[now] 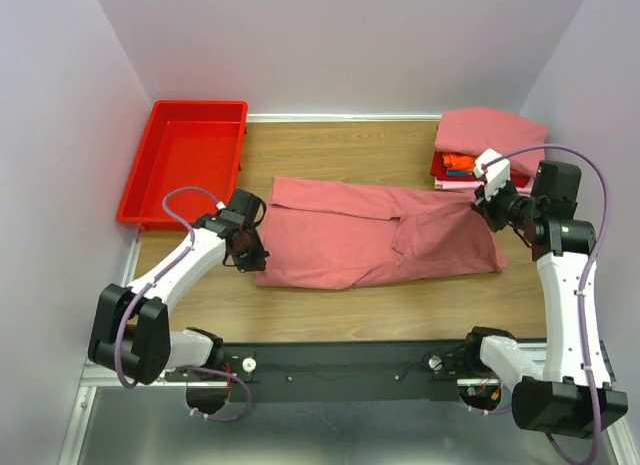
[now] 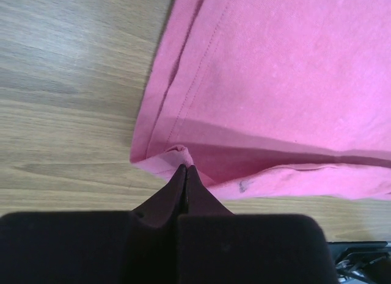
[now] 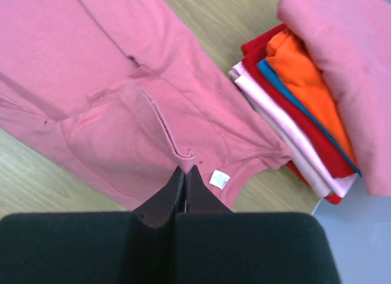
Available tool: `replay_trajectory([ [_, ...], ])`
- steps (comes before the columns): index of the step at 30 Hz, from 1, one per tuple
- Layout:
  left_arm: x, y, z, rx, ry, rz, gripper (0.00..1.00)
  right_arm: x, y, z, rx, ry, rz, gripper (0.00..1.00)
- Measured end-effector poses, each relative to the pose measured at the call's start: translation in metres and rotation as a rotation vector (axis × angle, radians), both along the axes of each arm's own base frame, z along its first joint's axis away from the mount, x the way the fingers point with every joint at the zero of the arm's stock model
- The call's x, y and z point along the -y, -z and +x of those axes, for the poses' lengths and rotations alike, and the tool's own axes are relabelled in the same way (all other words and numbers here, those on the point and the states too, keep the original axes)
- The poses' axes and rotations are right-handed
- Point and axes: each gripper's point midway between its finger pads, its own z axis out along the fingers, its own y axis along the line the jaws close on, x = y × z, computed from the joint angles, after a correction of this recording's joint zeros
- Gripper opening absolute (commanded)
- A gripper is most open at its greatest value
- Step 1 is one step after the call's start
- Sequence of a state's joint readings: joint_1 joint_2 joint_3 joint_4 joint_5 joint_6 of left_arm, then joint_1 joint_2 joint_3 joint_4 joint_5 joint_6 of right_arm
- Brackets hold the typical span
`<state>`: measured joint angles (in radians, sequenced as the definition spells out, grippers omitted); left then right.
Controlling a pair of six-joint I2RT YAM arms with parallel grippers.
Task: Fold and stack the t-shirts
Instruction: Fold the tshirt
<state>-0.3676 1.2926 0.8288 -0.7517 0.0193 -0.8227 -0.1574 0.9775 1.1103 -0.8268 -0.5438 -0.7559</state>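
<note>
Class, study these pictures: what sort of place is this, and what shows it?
Probably a robotics lab work cell: plain walls box in a wooden table, a left arm and right arm are mounted at its near edge, and a salmon-pink t-shirt lies spread out.

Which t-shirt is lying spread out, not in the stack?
The large salmon-pink t-shirt, spread on the table, pinched by the left claw and the right claw. The others sit stacked at far right.

The big shirt (image 1: 380,235) covers the middle of the counter (image 1: 340,150). Bare wood runs behind it. The bin (image 1: 195,170) blocks the far left, the shirt pile (image 1: 485,135) the far right.
</note>
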Motion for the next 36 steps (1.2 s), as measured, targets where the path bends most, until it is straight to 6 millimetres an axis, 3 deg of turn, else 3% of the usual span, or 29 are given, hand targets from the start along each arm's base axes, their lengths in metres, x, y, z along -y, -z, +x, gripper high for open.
replay_trajectory([
  [11, -0.016, -0.006, 0.017, 0.032, -0.036, 0.005, 0.0, 0.008, -0.015, 0.011, 0.056, 0.046, -0.018, 0.0],
  [21, -0.007, -0.029, 0.067, 0.12, 0.018, 0.018, 0.0, 0.017, -0.019, 0.023, 0.082, 0.097, -0.03, 0.0],
  [36, -0.01, -0.014, 0.099, 0.111, 0.054, 0.1, 0.0, 0.028, -0.01, 0.034, 0.086, 0.159, -0.047, 0.0],
])
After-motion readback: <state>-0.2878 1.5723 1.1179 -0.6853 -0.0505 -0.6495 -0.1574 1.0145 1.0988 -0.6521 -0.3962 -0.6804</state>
